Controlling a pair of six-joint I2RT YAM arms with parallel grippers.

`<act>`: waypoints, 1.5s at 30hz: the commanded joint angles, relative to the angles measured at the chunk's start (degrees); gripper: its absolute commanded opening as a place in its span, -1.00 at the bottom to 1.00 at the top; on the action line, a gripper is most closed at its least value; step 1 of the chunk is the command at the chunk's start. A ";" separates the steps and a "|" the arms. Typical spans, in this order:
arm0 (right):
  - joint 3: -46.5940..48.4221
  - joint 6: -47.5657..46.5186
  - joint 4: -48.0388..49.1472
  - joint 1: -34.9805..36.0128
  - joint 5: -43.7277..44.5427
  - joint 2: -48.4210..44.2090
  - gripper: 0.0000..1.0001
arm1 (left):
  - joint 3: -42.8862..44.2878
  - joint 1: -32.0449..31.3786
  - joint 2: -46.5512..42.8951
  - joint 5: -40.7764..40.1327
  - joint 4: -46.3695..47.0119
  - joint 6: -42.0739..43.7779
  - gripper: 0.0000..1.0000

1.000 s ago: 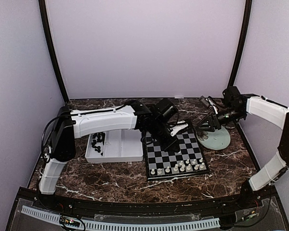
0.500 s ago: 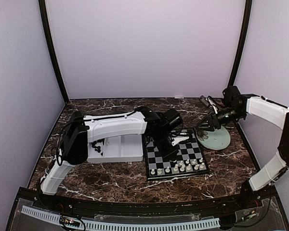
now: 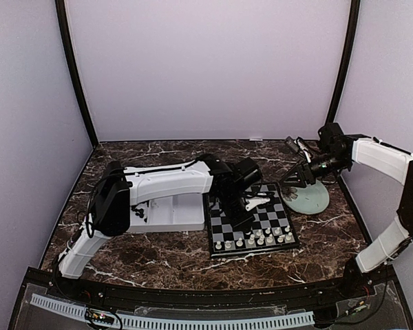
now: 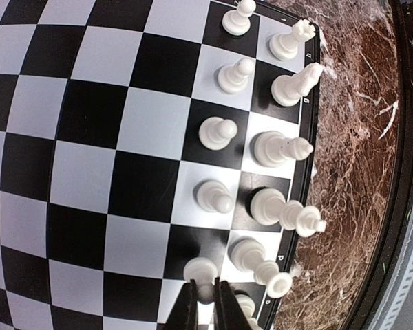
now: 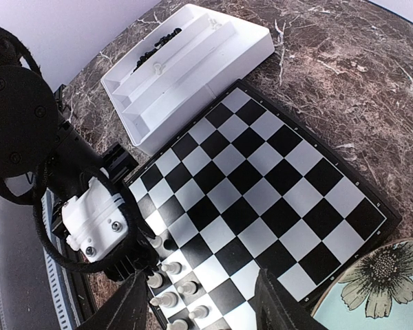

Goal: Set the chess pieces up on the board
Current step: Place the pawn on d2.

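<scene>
Far left on the marble table [image 3: 158, 254]: white tray [image 3: 175, 214], partly hidden under the L arm. The right wrist cam shows black pieces [image 5: 160, 40] heaped in its far compartment.

L arm reaches across the tray to the board. The left gripper [image 4: 206, 292] points down over the near-left part of the board [image 3: 275, 216], fingers [image 4: 187, 309] drawn together and pinching a white pawn [image 4: 201, 270] by its head. The pawn sits in line w/ the other pawns; can't tell if its base touches the square.

Board lies mid-table, just right of the tray, black and silver checks, dark rim. White pieces [image 3: 256, 238] stand in two rows along its near edge, pawns in the inner row, taller ones at the rim. The rest of the squares in view are bare.

Further right, the right gripper [image 5: 203, 302] hangs above the board's far-right corner and the plate's edge, fingers spread wide apart w/ nothing btwn them. Under it, just beside the board, is a pale green plate [image 3: 315, 199] w/ a flower print.
</scene>
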 commanded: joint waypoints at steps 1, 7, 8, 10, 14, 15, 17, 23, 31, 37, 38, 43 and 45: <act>0.09 -0.17 0.48 -0.18 -0.67 0.53 0.09 | 1.61 -0.47 0.41 1.59 -1.83 0.77 -0.85; -0.02 -0.26 0.40 -0.20 -0.84 0.62 0.09 | 1.82 -0.62 1.12 2.67 -1.61 0.38 -0.83; 0.08 -0.34 0.35 -0.20 -0.80 0.68 0.10 | 1.98 -0.63 1.26 2.54 -1.69 0.35 -0.83; 0.13 -0.36 0.27 -0.21 -0.93 0.71 0.10 | 2.13 -0.64 1.50 2.35 -1.87 0.28 -0.82; 0.13 -0.44 0.17 -0.20 -1.02 0.71 0.10 | 2.15 -0.72 1.83 2.11 -2.10 0.16 -0.76; 0.17 -0.44 0.17 -0.21 -1.02 0.71 0.10 | 2.15 -0.73 1.84 2.03 -2.08 0.08 -0.73; 0.18 -0.44 0.13 -0.16 -1.07 0.64 0.10 | 2.15 -0.75 1.90 1.65 -2.18 -0.02 -0.69; 0.26 -0.46 -0.30 -0.16 -1.21 0.31 0.09 | 3.20 -0.78 1.74 0.57 -2.66 -0.37 -0.63; 0.53 -0.54 -0.82 -0.20 -1.14 -0.34 0.10 | 3.47 -0.78 -1.64 -2.72 -2.13 -0.01 -0.39; 0.44 -0.44 -0.98 -0.15 -0.92 -0.95 0.10 | 3.34 -0.30 -5.87 -4.48 -7.33 2.52 -0.27; 0.44 -0.44 -0.86 -0.17 -0.92 -1.04 0.09 | 2.67 -0.12 -6.58 -5.35 -7.94 2.69 -0.26; 0.35 -0.35 -0.76 -0.20 -1.04 -1.23 0.10 | -4.49 2.92 -15.39 -6.52 -6.78 1.91 -0.25; 0.35 -0.40 -0.73 -0.16 -1.02 -1.29 0.09 | -8.28 4.59 -19.26 -6.60 -4.30 0.37 -0.25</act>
